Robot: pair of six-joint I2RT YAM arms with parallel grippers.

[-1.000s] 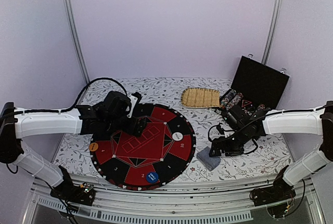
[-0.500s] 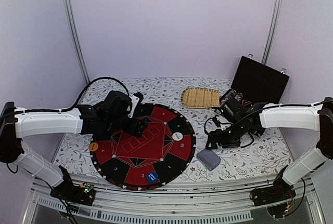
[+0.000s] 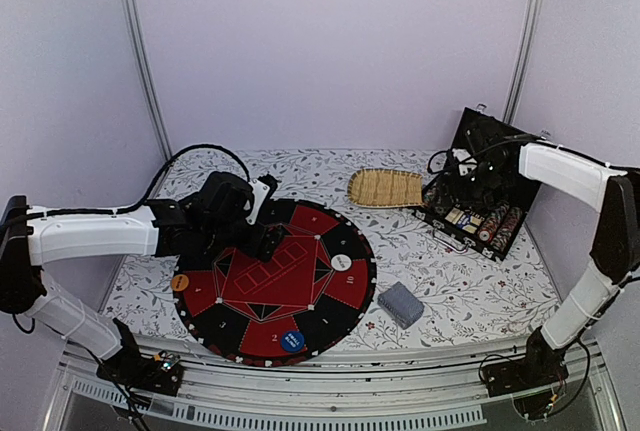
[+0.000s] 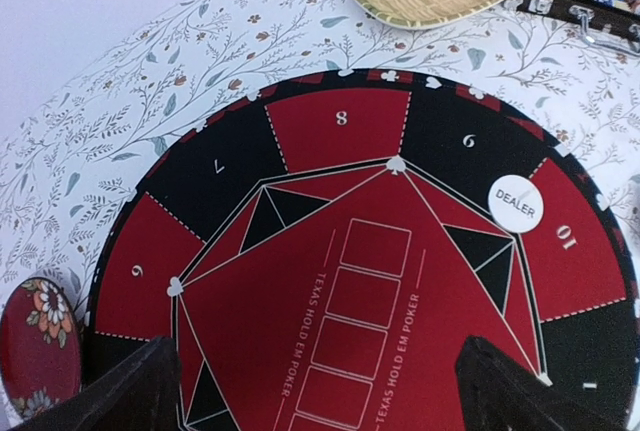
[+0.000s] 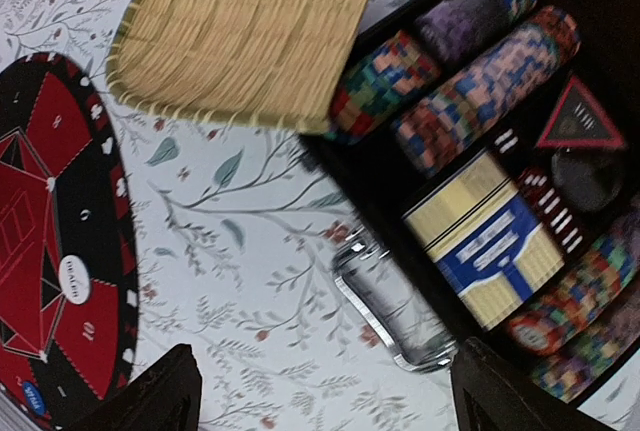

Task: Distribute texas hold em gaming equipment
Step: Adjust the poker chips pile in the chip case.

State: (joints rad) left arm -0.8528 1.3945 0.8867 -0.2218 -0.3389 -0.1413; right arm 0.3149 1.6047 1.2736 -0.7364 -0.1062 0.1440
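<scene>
mat (image 3: 275,281): on table (image 3: 450,271), centre-left of top view | dealer button (image 3: 342,262): on mat, right part | second button (image 3: 292,341): on mat's lower edge | deck (image 3: 401,304): just right of mat | tray (image 3: 385,187): above mat | case (image 5: 470,149): right of tray, chip rows (image 5: 480,76) inside | dish (image 4: 38,346): beside mat's edge, lower left of left wrist view

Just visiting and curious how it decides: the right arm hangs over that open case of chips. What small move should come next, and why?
Probably lower the right fingers onto a chip row in the case and close. They stand open and empty above it, and the mat holds only a few buttons.
</scene>
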